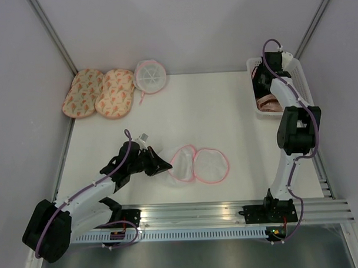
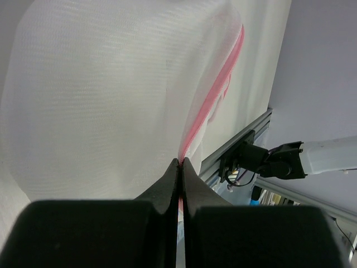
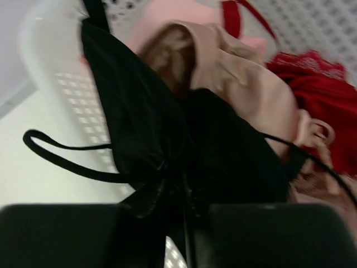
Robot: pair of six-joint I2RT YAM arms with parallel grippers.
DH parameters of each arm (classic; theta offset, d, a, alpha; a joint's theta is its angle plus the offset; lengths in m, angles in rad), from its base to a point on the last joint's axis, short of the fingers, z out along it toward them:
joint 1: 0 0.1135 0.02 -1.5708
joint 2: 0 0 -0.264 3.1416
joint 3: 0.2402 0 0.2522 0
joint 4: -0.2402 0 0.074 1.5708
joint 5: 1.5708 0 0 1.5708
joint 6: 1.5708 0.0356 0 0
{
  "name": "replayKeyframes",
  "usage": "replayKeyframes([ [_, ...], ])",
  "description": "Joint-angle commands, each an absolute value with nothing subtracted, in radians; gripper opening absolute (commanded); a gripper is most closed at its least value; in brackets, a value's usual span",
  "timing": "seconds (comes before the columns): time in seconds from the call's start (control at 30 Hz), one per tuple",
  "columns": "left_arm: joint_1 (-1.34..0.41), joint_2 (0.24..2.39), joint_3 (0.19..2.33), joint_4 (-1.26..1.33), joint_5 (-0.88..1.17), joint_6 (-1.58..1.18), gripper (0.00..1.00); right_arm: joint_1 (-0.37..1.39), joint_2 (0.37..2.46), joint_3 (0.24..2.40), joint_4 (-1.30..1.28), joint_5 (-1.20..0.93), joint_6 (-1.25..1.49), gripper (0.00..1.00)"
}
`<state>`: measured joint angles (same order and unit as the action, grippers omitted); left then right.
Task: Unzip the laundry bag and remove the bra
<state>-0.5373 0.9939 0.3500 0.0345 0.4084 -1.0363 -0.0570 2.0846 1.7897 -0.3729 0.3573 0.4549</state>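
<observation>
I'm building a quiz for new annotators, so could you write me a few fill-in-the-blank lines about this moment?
1. The left hand is shut on the laundry bag's ____ edging.
2. The right hand is shut on the black ____.
3. The beige-pink garment and the red garment lie in the white ____.
Missing words: pink; bra; basket.

pincer (image 3: 183,215) clamping bra (image 3: 139,123), above basket (image 3: 67,100)

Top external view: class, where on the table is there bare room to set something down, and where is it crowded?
Free: the wide middle between the ribbed pouch, the basket and the laundry bag. Crowded: the far-left corner with two patterned pads, and around the left gripper.
</observation>
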Motion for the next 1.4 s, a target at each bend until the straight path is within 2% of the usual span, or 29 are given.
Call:
replayKeyframes([
  [0.0, -0.537, 0.953, 0.321, 0.090, 0.439, -1.065, 0.02, -0.066, 1.959, 1.766, -0.370, 0.547, 0.476, 0.23],
  [0.03, -0.537, 0.939, 0.308, 0.092, 0.439, -1.069, 0.02, -0.067, 1.951, 1.772, -0.379, 0.570, 0.474, 0.43],
  [0.17, -0.537, 0.916, 0.291, 0.095, 0.434, -1.080, 0.02, -0.071, 1.913, 1.822, -0.400, 0.588, 0.459, 0.98],
  [0.43, -0.537, 0.907, 0.293, 0.092, 0.431, -1.080, 0.02, 0.018, 1.632, 1.674, -0.317, 0.482, 0.368, 0.98],
  [0.6, -0.537, 0.888, 0.281, 0.106, 0.416, -1.083, 0.02, 0.242, 1.416, 1.374, -0.293, 0.540, 0.362, 0.98],
  [0.83, -0.537, 0.858, 0.264, 0.130, 0.397, -1.083, 0.02, 0.564, 1.157, 0.939, -0.336, 0.611, 0.563, 0.98],
  [0.97, -0.537, 0.859, 0.261, 0.127, 0.396, -1.069, 0.02, 0.769, 1.088, 0.816, -0.460, 0.657, 0.672, 0.98],
  [1.17, -0.537, 0.859, 0.253, 0.138, 0.402, -1.077, 0.02, 1.000, 1.060, 0.761, -0.618, 0.727, 0.880, 0.98],
  [1.37, -0.537, 0.825, 0.252, 0.110, 0.387, -1.077, 0.02, 1.081, 1.091, 0.678, -0.702, 0.750, 1.102, 0.98],
])
